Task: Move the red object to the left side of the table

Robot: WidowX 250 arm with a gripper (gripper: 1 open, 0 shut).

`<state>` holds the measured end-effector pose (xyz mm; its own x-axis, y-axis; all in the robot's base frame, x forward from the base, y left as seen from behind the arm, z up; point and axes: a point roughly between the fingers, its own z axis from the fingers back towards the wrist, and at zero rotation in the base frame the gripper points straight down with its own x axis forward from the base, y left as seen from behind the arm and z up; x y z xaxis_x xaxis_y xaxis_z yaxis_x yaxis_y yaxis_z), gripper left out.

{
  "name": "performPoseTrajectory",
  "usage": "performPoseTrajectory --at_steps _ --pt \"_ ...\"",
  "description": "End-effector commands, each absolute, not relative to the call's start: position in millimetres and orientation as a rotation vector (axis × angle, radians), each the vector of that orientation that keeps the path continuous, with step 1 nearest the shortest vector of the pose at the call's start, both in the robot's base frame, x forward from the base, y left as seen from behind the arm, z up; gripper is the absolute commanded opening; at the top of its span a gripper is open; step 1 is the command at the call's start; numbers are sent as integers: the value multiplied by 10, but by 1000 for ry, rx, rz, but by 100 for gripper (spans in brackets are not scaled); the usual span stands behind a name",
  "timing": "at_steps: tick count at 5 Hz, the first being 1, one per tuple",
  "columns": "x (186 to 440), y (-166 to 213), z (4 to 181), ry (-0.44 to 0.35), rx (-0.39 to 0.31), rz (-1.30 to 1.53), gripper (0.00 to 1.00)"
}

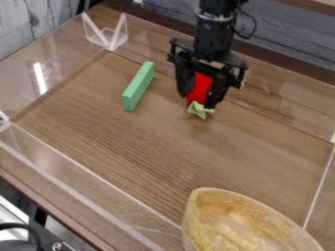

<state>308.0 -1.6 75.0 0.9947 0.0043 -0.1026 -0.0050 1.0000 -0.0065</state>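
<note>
Black metal pincer [201, 90] lowered over the glossy red strawberry-shaped toy [199, 94], one finger to each side; whether it grips or merely straddles, cannot tell. Toy on the brown wood-grain tabletop [144, 157], pale green leafy end pointing toward the camera. Flat green rectangular block [137, 86] beside, apart. Further out: round pale wooden bowl [242, 224], near edge; clear acrylic stand [105, 33], far corner.

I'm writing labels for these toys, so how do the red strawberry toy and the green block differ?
The strawberry toy is red with a pale green leafy end; the green block is one plain green. The strawberry toy is partly hidden by the gripper, while the green block lies apart from it. Both rest on the table.
</note>
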Motion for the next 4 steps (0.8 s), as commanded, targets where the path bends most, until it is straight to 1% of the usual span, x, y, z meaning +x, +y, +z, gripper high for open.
performPoseTrajectory --at_steps 1,2,3,4 --pt "3126 32 1016 31 -14 9 0" --pt "3116 50 1136 10 -27 16 0" --pt "3046 103 1403 -38 -49 12 0" --pt "2946 232 1700 -83 -65 24 0"
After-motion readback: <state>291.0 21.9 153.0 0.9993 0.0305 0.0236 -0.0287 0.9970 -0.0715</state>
